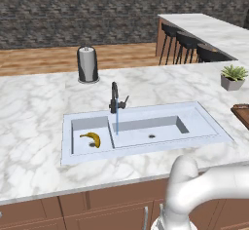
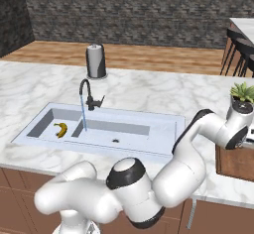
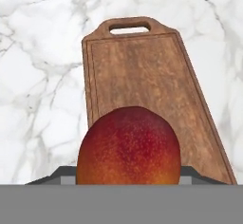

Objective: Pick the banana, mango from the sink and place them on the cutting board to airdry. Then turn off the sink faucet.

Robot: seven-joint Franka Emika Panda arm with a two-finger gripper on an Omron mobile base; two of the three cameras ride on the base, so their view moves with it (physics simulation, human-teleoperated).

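Note:
The orange-red mango point(image 3: 128, 147) sits between the jaws of my gripper point(image 3: 128, 176), which is shut on it, a dark finger point(image 3: 191, 172) showing on either side. Below it lies the brown cutting board point(image 3: 142, 71), handle hole at the far end, on white marble. From the base, the board point(image 1: 241, 114) sits at the right edge and my hand point(image 2: 239, 126) hangs over it. The yellow banana point(image 1: 92, 139) point(image 2: 61, 129) lies in the smaller compartment of the sink point(image 1: 204, 126) point(image 2: 149, 148). The dark faucet point(image 1: 115, 99) point(image 2: 88, 96) runs a thin blue stream point(image 1: 116, 122).
A dark paper-towel holder point(image 1: 88, 64) point(image 2: 96, 61) stands behind the sink. A grey potted plant point(image 1: 233, 77) point(image 2: 243, 96) sits just beyond the board. Black bar stools point(image 1: 187, 44) line a second counter at the back right. Wooden cabinet fronts run below the counter's near edge.

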